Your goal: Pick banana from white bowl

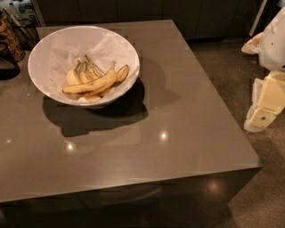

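Observation:
The white bowl (32,62) stands at the back left of the grey table, lined with crumpled white paper. Several bananas lie in it. The banana (91,83), the longest one, pale yellow with brown speckles, lies across the front of the pile with its stem tip pointing up to the right. Shorter bananas with greenish stems sit behind it. My gripper (262,113), a white and cream shape, hangs at the far right, beyond the table's right edge and over the floor, well away from the bowl.
The grey table (178,111) has its front edge low in the view and its right edge near my arm. A dark wire basket (24,29) stands at the back left. Dark cabinets (133,9) run behind. The speckled floor (231,75) lies to the right.

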Controlling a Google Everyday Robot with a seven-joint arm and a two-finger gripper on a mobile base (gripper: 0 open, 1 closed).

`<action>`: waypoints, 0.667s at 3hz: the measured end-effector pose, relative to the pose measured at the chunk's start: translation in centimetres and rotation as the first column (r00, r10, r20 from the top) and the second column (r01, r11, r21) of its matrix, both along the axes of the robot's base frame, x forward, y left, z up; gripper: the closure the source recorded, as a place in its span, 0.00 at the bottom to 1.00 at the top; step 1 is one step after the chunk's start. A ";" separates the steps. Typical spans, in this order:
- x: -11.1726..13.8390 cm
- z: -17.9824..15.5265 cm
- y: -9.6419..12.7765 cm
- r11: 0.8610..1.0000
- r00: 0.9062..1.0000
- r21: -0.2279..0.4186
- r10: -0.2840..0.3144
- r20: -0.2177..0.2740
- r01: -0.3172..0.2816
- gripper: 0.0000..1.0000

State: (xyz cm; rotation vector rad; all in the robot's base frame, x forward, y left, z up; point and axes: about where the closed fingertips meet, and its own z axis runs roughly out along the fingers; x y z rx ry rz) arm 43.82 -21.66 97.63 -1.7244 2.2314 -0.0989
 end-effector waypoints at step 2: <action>0.7 1.2 0.6 0.999 0.999 -0.029 0.034 0.013 -0.034 0.00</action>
